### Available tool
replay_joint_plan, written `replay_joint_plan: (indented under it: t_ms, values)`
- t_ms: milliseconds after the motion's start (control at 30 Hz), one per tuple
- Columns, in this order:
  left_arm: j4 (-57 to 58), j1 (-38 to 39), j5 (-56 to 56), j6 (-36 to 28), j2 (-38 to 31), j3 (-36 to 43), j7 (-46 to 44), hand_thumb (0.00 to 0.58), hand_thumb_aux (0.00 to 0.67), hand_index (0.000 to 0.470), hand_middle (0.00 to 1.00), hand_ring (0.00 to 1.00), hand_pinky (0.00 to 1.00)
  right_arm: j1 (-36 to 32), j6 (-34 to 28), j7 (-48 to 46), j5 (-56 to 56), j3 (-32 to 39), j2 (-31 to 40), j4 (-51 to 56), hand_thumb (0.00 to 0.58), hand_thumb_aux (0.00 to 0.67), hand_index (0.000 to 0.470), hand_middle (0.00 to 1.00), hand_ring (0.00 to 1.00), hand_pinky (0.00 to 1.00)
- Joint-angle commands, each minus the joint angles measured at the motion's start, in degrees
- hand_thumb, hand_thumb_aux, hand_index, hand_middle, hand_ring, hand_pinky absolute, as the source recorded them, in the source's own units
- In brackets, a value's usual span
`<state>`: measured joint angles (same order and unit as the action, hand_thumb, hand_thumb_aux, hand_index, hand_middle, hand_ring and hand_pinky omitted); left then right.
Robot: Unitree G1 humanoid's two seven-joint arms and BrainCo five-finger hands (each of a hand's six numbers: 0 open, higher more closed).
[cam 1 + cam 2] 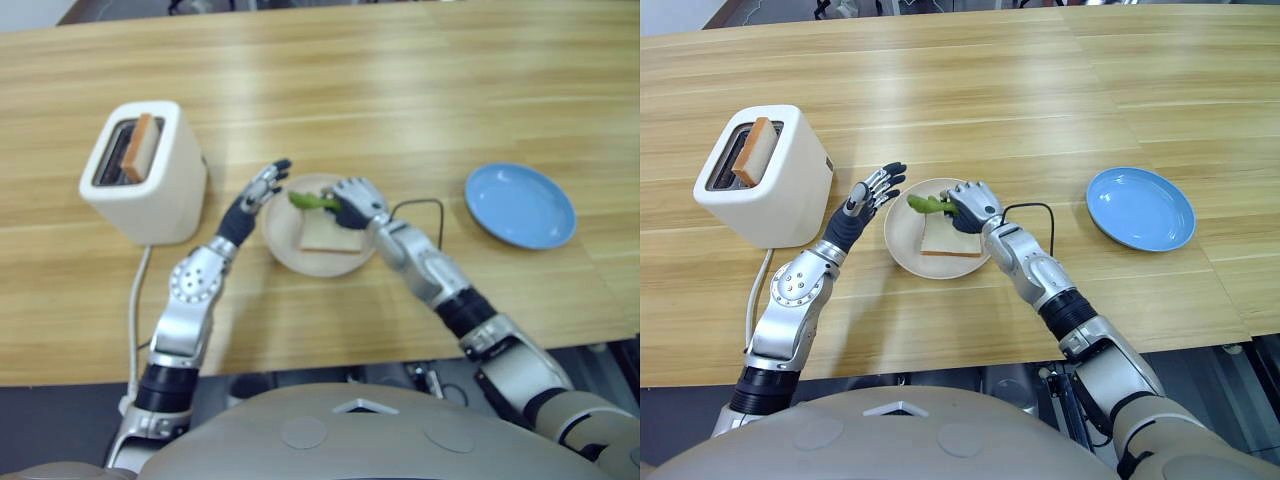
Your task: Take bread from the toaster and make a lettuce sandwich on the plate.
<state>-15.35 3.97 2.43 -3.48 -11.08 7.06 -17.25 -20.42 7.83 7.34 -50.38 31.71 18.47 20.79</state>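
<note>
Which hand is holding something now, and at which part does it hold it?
The right hand grips the lettuce by its right end, above the bread. The left hand is open, empty.

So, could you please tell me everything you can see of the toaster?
The toaster is a cream-white, plastic-looking box with rounded corners, standing upright on the wooden table at the robot's left. Its top has dark slots; a bread slice stands in one, poking out. A pale cord runs from its base toward the near edge. The left hand is beside it, not touching.
</note>
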Motion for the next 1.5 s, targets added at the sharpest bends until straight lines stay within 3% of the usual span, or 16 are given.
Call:
replay_joint_plan:
  t_ms: [33, 300, 333, 400, 433, 467, 933, 1233, 1500]
  values:
    - [1.10, 0.21, -0.42, -0.05, -0.48, -0.12, -0.08, 0.000, 0.000, 0.000, 0.00, 0.00, 0.00, 1.21, 0.22, -0.74, -1.21, 0.77, 1.74, -0.03, 0.580, 0.670, 0.460, 1.00, 1.00, 1.00]
    - [1.32, 0.15, -0.58, 0.00, -0.49, -0.22, 0.13, 0.000, 0.000, 0.000, 0.00, 0.00, 0.00, 3.49, -0.57, -5.05, -1.79, 0.09, 5.53, -6.22, 0.580, 0.670, 0.460, 1.00, 1.00, 1.00]
    - [1.39, 0.13, -0.55, 0.04, -0.55, -0.29, 0.10, 0.000, 0.000, 0.000, 0.00, 0.00, 0.00, 3.67, -0.80, -5.58, -1.85, 0.00, 5.76, -6.98, 0.484, 0.397, 0.272, 0.71, 0.71, 0.71]
    - [1.45, 0.11, -0.57, 0.07, -0.62, -0.30, 0.05, 0.000, 0.000, 0.000, 0.00, 0.00, 0.00, 4.00, -1.45, -6.68, -2.17, -0.30, 6.38, -8.86, 0.484, 0.397, 0.272, 0.71, 0.71, 0.71]
    - [1.49, 0.10, -0.53, 0.10, -0.69, -0.38, 0.00, 0.000, 0.000, 0.000, 0.00, 0.00, 0.00, 4.09, -1.68, -7.29, -2.14, -0.49, 6.57, -9.76, 0.374, 0.271, 0.186, 0.14, 0.14, 0.14]
    - [1.52, 0.09, -0.54, 0.10, -0.75, -0.42, -0.01, 0.000, 0.000, 0.000, 0.00, 0.00, 0.00, 4.15, -1.87, -7.81, -2.06, -0.66, 6.74, -10.46, 0.000, 0.000, 0.000, 0.00, 0.00, 0.00]
    - [1.29, 0.30, -0.30, -0.05, -1.51, -0.58, -0.17, 0.000, 0.000, 0.000, 0.00, 0.00, 0.00, 6.39, -3.85, -15.23, -1.55, -3.05, 11.23, -18.08, 0.000, 0.000, 0.000, 0.00, 0.00, 0.00]
    - [-2.53, -1.63, 0.55, -0.57, -4.25, -5.39, 0.28, 0.000, 0.000, 0.000, 0.00, 0.00, 0.00, 12.31, -8.46, -18.37, 1.17, -17.45, 18.57, -34.61, 0.000, 0.000, 0.000, 0.00, 0.00, 0.00]
    - [-16.60, -7.20, 3.13, -2.95, -15.69, -18.13, -2.84, 0.000, 0.000, 0.000, 0.00, 0.00, 0.00, 15.97, -12.22, -19.74, 3.89, -26.17, 16.53, -44.30, 0.000, 0.000, 0.000, 0.00, 0.00, 0.00]
